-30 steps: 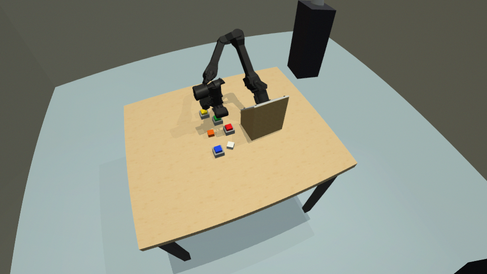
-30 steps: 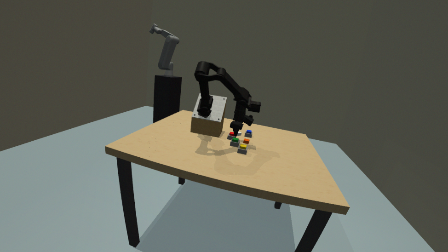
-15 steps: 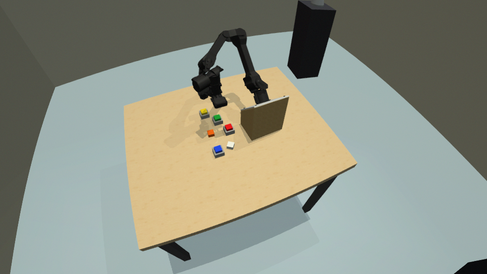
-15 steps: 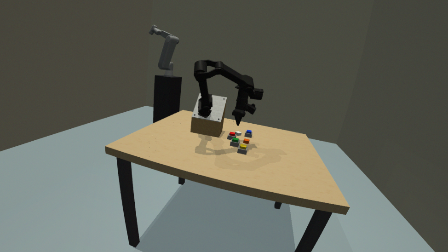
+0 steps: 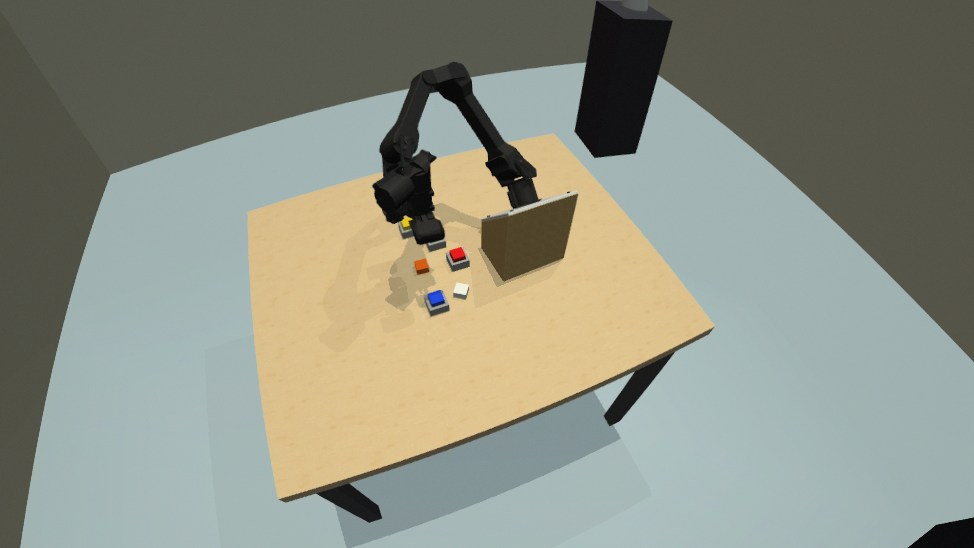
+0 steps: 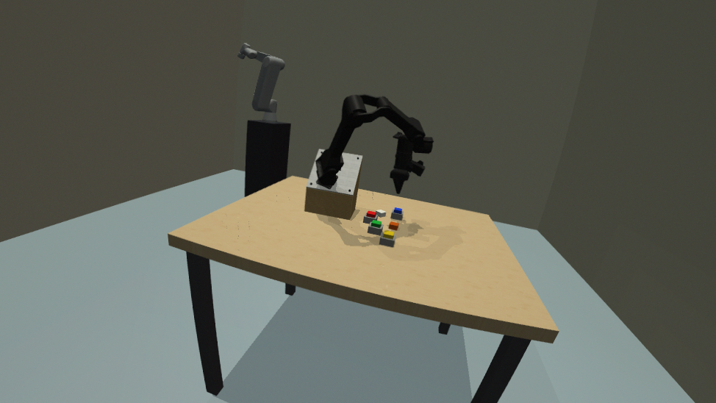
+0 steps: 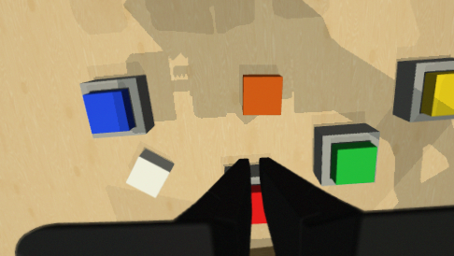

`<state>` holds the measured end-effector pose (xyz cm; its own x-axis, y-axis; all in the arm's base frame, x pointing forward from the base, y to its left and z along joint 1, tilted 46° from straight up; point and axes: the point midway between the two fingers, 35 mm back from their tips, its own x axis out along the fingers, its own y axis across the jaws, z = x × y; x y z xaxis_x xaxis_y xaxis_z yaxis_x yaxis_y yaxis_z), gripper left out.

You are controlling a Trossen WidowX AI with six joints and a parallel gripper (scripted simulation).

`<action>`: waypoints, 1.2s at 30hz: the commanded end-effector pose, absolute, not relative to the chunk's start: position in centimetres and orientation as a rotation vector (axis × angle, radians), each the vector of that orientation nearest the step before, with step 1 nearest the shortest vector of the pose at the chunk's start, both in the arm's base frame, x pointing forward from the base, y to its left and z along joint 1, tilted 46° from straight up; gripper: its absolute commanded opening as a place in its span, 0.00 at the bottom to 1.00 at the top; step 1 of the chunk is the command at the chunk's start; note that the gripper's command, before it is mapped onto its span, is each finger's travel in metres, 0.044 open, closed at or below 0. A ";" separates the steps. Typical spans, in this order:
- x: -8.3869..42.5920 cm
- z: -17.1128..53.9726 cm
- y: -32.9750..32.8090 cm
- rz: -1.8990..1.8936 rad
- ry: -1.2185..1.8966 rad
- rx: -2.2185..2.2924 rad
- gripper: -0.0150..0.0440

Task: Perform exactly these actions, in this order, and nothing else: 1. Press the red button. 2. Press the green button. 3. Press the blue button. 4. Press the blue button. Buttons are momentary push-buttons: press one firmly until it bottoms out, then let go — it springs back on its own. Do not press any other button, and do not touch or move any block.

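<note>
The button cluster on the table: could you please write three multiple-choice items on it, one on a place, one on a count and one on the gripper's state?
1. In the wrist view, what lies between the blue button and the yellow button?
A. the orange block
B. a purple block
C. a black button

2. How many buttons sit on the table?
A. two
B. four
C. six

3. How does the gripper stand?
A. wide open
B. shut on the white block
C. shut, holding nothing

Answers: 1 A, the orange block sits mid-row between them. 2 B, red, green, blue and yellow. 3 C, the fingers nearly meet with only a slit between them.
</note>
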<state>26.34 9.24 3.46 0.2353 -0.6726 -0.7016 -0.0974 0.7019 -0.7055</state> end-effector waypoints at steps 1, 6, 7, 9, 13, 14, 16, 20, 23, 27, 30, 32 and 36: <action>26.7 -0.4 13.2 -0.440 1.313 -0.730 0.29; 26.2 -4.3 16.3 -0.446 1.327 -0.735 0.29; 26.2 -4.6 16.5 -0.446 1.327 -0.735 0.29; 26.2 -4.7 16.6 -0.446 1.328 -0.735 0.29; 26.2 -4.7 16.6 -0.446 1.328 -0.735 0.29; 26.3 -5.0 16.4 -0.446 1.328 -0.735 0.29; 26.9 -7.0 14.5 -0.446 1.327 -0.735 0.29; 27.5 -9.1 12.4 -0.449 1.326 -0.737 0.29; 27.5 -9.1 12.4 -0.449 1.326 -0.737 0.29; 27.6 -9.4 12.1 -0.449 1.326 -0.737 0.29; 27.7 -9.7 11.7 -0.449 1.326 -0.737 0.29; 27.7 -10.0 11.5 -0.449 1.326 -0.737 0.29; 27.9 -10.4 11.1 -0.449 1.326 -0.737 0.29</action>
<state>28.04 11.69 -9.83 0.2111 -0.6708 -0.7110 -0.1012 0.7085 -0.6984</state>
